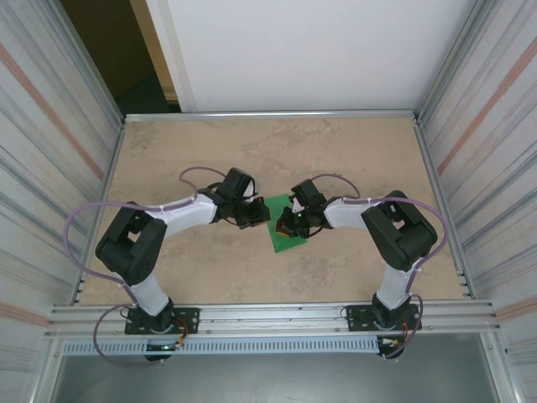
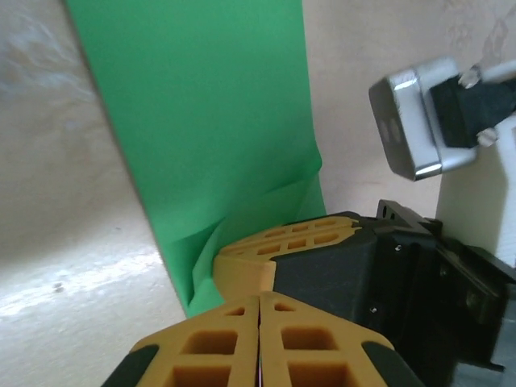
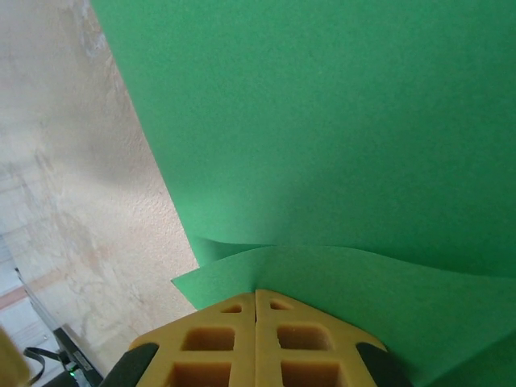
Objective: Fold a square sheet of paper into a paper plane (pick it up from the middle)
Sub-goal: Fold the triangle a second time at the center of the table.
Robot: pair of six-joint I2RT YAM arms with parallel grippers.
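Sheet of paper (image 1: 284,228): bright green, lying mid-tabletop between the two arms. It is mostly flat, but one edge is puckered and lifts into a low wave where the right pincer meets it.
Right pincer (image 3: 256,292): clenched, its yellow fingertips pressed together with the raised paper edge running into the seam. It appears to be pinching that edge.
Left pincer (image 2: 258,300): clenched too, just beside the right one but held higher, clear of the sheet. No paper sits between its fingers.
Tabletop (image 1: 210,151): beige and mottled, carrying the paper.
Step in hand: judged to be taking a hold on the sheet. How many folds it has cannot be told.
Risk, tearing: the right pincer on one thin edge could rip it if it pulls too hard.
Risk, crumpling: the pucker could set as a stray crease and spoil later folds.
Risk, slipping: a hold on the edge alone may let the sheet slide out or drag askew when lifted.
Risk, collision: the fingertips are close, so a small misstep could knock them together.
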